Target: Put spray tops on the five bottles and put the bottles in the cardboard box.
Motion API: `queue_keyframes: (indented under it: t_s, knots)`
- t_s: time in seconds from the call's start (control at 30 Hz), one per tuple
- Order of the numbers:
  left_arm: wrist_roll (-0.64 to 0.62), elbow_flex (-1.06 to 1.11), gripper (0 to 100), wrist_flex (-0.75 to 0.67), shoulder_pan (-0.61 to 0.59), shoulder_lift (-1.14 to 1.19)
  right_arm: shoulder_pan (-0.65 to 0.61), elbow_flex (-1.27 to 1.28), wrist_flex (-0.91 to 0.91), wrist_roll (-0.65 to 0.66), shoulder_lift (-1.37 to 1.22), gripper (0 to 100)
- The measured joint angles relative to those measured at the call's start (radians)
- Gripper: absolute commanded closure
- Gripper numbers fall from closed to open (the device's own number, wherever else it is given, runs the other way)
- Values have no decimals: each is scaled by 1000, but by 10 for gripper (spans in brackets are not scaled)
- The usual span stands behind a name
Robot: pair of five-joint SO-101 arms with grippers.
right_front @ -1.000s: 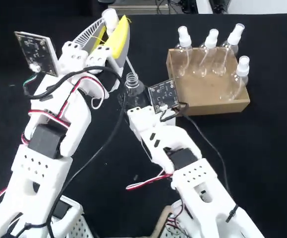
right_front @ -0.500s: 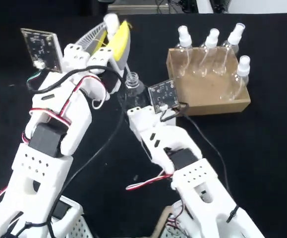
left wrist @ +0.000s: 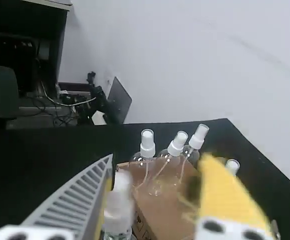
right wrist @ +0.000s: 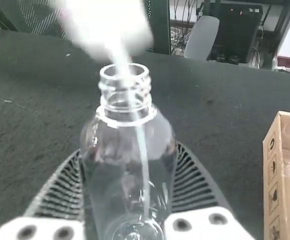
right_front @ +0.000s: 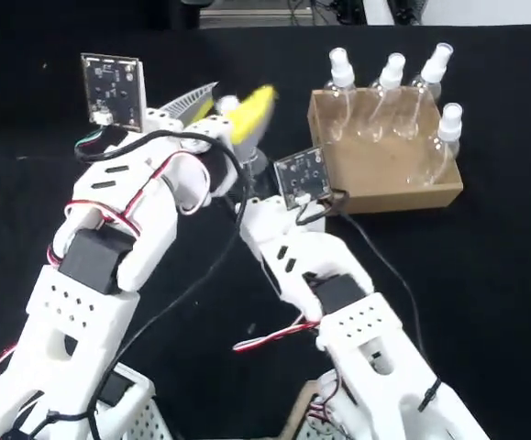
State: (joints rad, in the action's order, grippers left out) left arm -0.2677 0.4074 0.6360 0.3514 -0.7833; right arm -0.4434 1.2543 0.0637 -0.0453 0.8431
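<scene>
Just over bottle [right wrist: 127,150] — spray top [right wrist: 102,22].

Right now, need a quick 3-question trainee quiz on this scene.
1. Fill in: the tube of the spray top goes into the bottle through its ____.
2. The right pincer grips: A) the bottle B) the spray top C) nothing.
3. True or false: the box holds five bottles.
Key: 1 neck; 2 A; 3 false, it holds four.
</scene>
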Motion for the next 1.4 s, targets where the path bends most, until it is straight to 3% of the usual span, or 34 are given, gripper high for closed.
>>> queue_keyframes:
  t_s: [0.3, 0.53, 0.67, 1.0, 1.13, 1.4]
  knots:
    - [0, 0, 759, 5, -18, 0, 0, 0, 0, 0, 0, 988]
    - [0, 0, 770, 95, -83, -114, 14, 6, 0, 0, 0, 988]
    - [0, 68, 770, 137, -121, -238, 117, 6, 0, 0, 57, 988]
    - [0, 489, 770, 135, -183, -423, 463, -74, 175, 0, 282, 988]
    - [0, 663, 770, 15, -181, -493, 552, -190, 175, 0, 180, 988]
    - [0, 1076, 770, -301, -184, -631, 569, -285, 118, 0, -130, 988]
